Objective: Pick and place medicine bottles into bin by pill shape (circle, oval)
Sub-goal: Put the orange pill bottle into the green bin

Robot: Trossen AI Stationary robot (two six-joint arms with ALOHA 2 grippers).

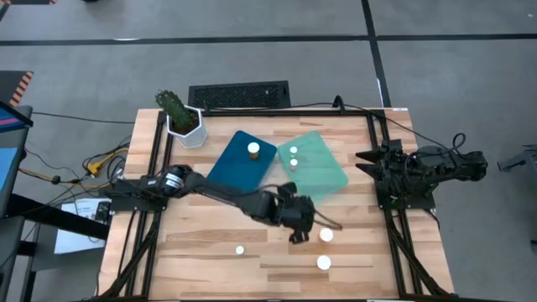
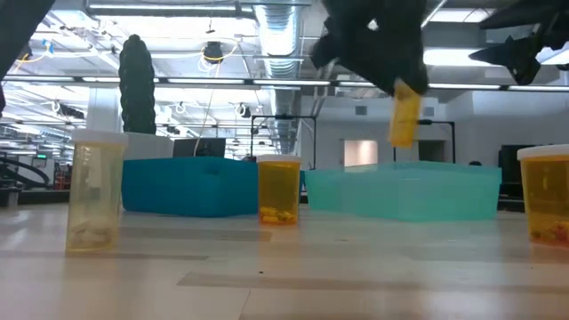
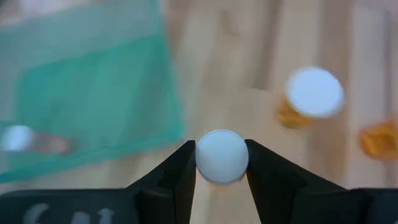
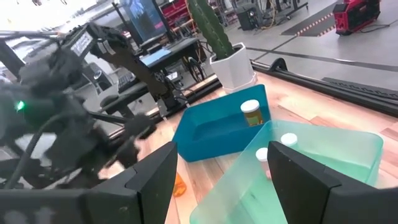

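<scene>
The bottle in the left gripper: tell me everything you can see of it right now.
The held bottle is small, with a round white ribbed cap and an amber-yellow body. The left gripper clamps it at the cap, one finger on each side. It hangs nearly upright, lifted clear of the wooden table, near the mint green tray. Its contents cannot be made out.

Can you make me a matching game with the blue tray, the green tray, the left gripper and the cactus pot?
Things:
1. blue tray
2. green tray
3. left gripper
4. cactus pot

What goes with it:
A. holds two bottles
B. grips a bottle by its white cap
C. stands at a table corner
D. holds one bottle

Pairs: 1-D, 2-A, 3-B, 4-C
</scene>
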